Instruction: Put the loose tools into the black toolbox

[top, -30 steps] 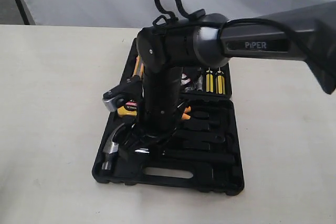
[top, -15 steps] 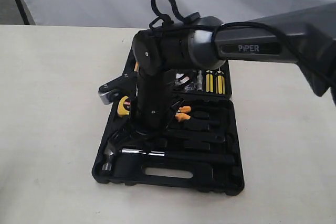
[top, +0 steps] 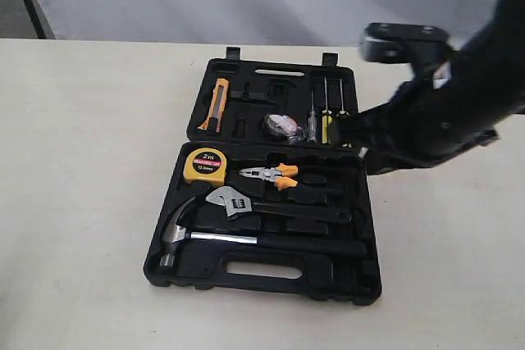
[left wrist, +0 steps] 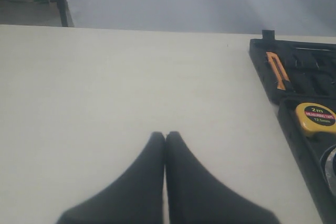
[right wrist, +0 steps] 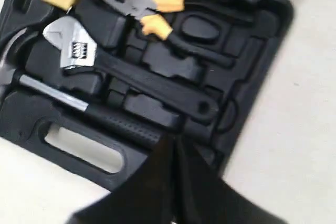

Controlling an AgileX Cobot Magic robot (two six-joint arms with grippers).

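The hammer [top: 246, 240], wrench [top: 271, 209] and tape roll [top: 281, 125] are seen seated in the toolbox [top: 361, 284]; the task is judged done. The left claw [left wrist: 166, 136] and right claw [right wrist: 173, 140] are pressed together, empty.

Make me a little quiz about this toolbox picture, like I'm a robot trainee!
1. True or false: the steel claw hammer with the black handle lies inside the black plastic toolbox.
2. What lies right beside the yellow tape measure? A) orange-handled pliers B) a saw C) a drill
3. Fill in: the right pincer is ____ and holds nothing.
Key: 1 true; 2 A; 3 shut.
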